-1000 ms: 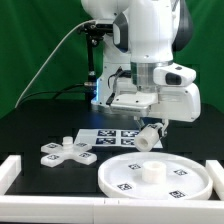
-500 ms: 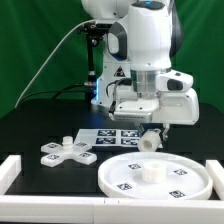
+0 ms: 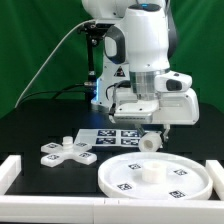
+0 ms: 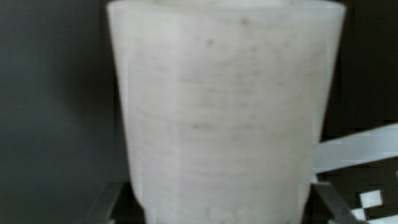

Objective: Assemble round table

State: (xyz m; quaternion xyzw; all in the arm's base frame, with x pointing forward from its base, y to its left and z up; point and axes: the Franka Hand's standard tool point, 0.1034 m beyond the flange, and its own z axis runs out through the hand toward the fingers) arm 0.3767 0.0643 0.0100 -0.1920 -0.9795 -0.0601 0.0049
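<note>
With the pincer (image 3: 151, 133) clamped on the cylindrical leg (image 3: 149, 141), resting on the table near the round disc (image 3: 118, 178), I would let go of it and leave it on the table.

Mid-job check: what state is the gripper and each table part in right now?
Gripper: shut on the leg, down at the table.
Leg: held, resting on the table, tilted, joined to nothing.
Disc: flat on the table, nothing fitted to it.
Base: flat on the table, apart from the disc, untouched.
Marker board: flat on the table.
</note>
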